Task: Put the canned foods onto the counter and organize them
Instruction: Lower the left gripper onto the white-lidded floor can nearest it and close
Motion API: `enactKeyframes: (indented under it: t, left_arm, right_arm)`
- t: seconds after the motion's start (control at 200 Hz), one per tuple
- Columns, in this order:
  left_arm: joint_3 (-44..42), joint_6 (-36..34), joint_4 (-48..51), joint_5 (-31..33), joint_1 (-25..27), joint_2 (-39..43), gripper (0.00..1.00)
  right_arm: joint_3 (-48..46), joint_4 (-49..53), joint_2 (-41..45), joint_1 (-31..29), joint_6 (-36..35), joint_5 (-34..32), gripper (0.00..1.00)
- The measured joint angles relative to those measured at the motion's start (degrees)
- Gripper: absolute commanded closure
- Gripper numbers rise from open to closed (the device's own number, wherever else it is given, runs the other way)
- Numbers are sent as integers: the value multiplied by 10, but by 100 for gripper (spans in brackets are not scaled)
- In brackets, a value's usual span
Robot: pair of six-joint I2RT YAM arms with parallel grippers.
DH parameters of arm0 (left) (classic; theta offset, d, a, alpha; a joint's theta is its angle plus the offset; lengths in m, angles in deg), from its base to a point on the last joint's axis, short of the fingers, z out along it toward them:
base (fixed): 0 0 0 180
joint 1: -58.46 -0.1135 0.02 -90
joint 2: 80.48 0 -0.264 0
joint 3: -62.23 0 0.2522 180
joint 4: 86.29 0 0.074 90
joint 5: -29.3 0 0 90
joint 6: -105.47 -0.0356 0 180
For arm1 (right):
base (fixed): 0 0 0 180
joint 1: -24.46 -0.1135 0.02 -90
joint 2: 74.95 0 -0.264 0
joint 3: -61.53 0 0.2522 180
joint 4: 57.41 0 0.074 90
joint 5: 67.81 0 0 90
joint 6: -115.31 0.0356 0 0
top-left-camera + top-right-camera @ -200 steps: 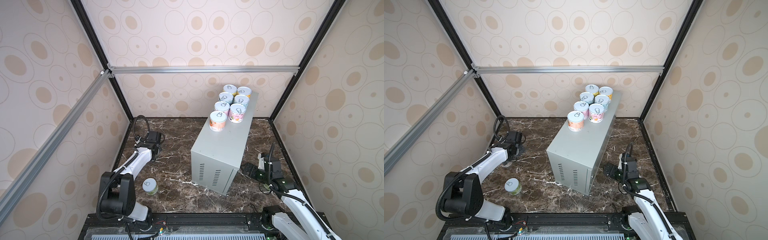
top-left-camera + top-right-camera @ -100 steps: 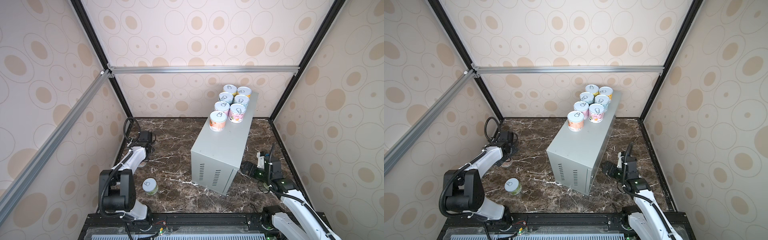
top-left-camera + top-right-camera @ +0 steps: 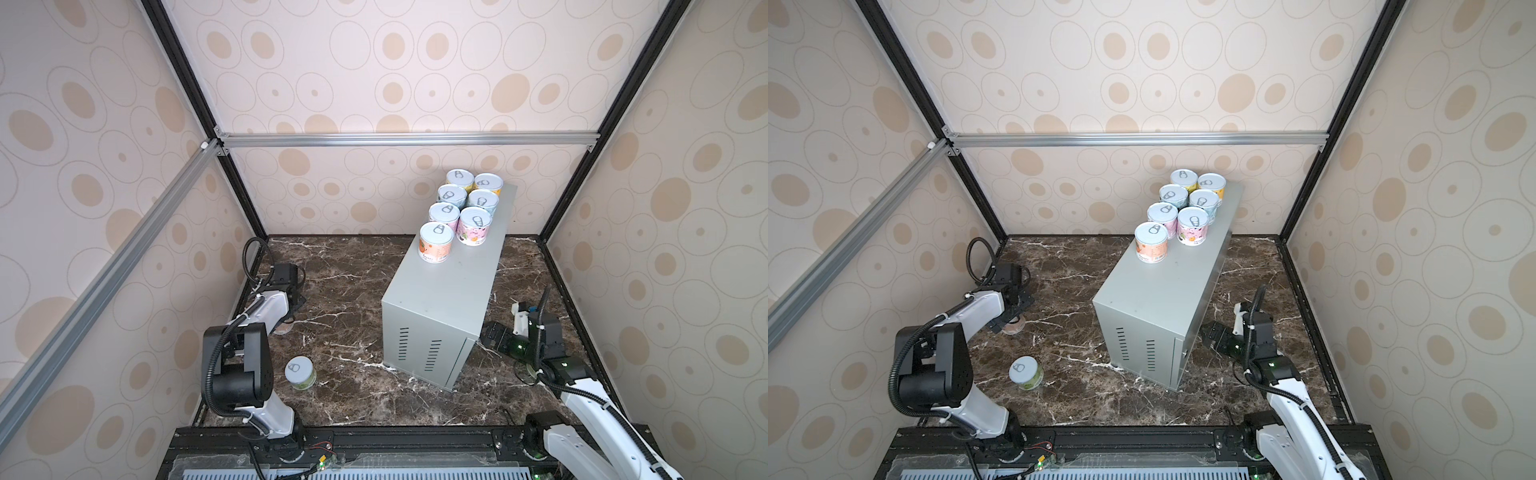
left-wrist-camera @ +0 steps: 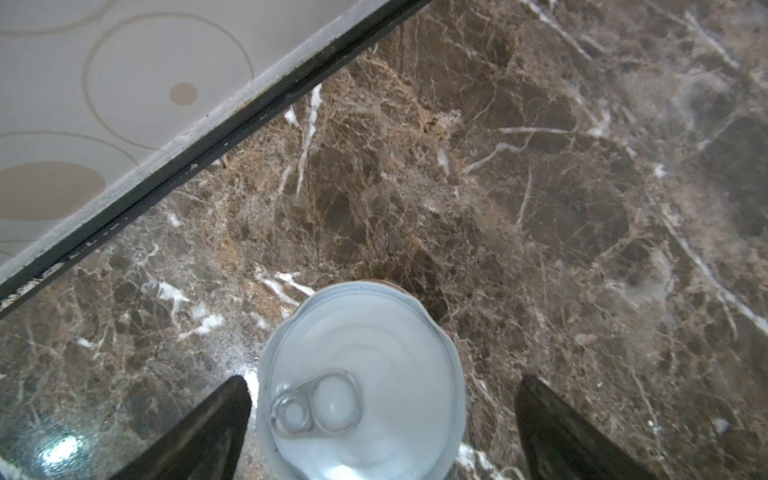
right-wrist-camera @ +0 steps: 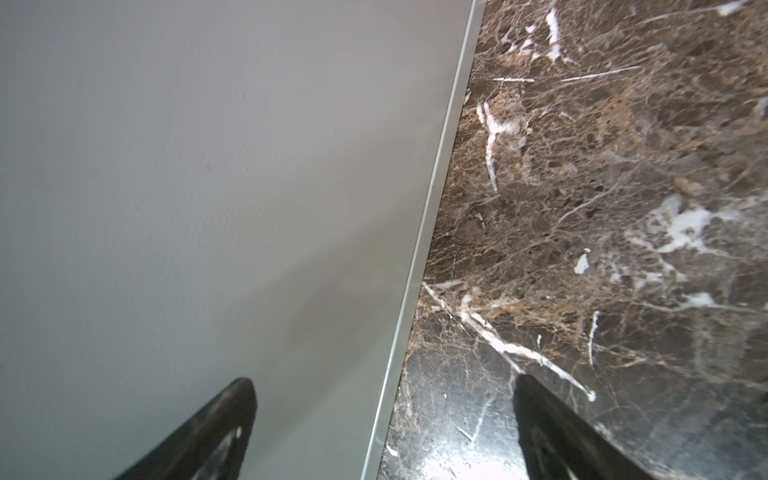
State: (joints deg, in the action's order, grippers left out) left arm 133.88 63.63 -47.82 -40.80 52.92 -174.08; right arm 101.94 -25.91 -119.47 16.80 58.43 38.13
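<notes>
On the counter, seven cans stand upright in two rows at its far end, packed close. A green can stands on the marble floor near the left arm's base. The left gripper hangs over a silver-lidded can by the left wall, jaws spread wide, one finger each side of the lid; contact cannot be told. The right gripper sits low beside the counter's side wall, jaws spread across its bottom edge.

Soft, even light filled both top views; the counter threw only a faint shadow at its base. Beside the counter, the marble floor showed white glare; the nearby fingertips were blurred.
</notes>
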Motion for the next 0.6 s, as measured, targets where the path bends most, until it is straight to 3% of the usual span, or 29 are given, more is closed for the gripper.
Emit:
enactKeyframes:
  t: [0.38,0.6]
  left_arm:
    - [0,-21,-20,-11,-27,-80,3]
    - [0,-33,-39,-23,-32,-87,14]
  right_arm:
    - [0,0,0,0,0,0,1]
    - [0,0,0,0,0,0,1]
